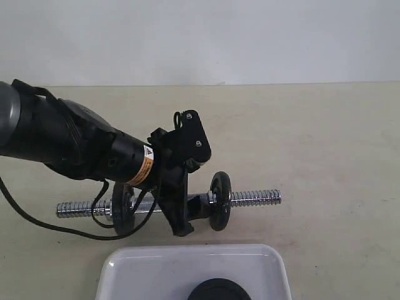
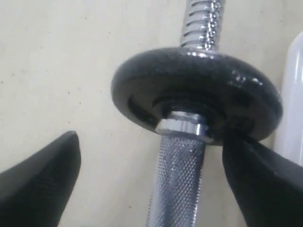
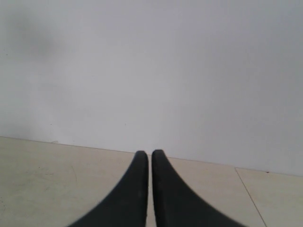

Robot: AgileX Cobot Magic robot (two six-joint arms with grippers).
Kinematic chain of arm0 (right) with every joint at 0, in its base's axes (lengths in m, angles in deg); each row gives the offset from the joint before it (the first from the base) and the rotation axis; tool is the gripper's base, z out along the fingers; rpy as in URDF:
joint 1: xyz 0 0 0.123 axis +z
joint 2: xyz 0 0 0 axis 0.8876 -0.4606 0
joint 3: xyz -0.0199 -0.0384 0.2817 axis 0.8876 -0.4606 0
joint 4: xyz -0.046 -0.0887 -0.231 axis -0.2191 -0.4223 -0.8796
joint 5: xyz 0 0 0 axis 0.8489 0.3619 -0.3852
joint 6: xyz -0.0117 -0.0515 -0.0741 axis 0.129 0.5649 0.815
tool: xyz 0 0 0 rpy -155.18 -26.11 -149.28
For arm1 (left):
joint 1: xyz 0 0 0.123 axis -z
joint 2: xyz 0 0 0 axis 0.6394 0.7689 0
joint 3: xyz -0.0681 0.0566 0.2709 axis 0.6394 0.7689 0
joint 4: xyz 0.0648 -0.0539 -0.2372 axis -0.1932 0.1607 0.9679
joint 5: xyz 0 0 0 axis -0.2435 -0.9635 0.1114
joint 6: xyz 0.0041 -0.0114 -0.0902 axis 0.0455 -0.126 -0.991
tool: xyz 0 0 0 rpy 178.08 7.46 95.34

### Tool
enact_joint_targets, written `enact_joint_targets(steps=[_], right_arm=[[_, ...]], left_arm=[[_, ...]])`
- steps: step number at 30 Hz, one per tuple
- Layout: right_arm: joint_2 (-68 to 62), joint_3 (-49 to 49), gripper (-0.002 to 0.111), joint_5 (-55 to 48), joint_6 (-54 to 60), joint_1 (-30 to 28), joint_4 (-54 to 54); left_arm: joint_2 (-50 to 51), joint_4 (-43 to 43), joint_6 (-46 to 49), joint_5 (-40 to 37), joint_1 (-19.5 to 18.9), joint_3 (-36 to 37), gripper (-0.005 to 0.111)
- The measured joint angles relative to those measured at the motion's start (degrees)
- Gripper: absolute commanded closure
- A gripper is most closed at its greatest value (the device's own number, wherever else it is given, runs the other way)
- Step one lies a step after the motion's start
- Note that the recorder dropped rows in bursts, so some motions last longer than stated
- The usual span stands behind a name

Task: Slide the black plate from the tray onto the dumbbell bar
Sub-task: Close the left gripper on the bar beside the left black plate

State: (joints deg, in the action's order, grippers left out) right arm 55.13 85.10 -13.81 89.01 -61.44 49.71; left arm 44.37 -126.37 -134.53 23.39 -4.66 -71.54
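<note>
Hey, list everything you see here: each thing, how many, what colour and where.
dumbbell bar: one, chrome, lying across the table
discs: two, black, on the bar, either side of its middle
black plate: one, black, in the tray, partly cut off
tray: one, white, bottom of the exterior view
table: one, beige, under everything
wall: one, white, behind the table
cable: one, black, trailing from the left arm
left arm: one, black, over the bar
left end effector: one, black, open astride the bar's middle
right end effector: one, black, shut, empty, facing the wall
</note>
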Motion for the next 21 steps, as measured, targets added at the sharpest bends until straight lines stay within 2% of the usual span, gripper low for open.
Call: enact_joint_targets(steps=[21], right_arm=[[0.0, 0.0, 0.107, 0.0, 0.53, 0.0, 0.0]], left_arm=[[6.66, 0.65, 0.14, 2.57, 0.0, -0.33, 0.032]])
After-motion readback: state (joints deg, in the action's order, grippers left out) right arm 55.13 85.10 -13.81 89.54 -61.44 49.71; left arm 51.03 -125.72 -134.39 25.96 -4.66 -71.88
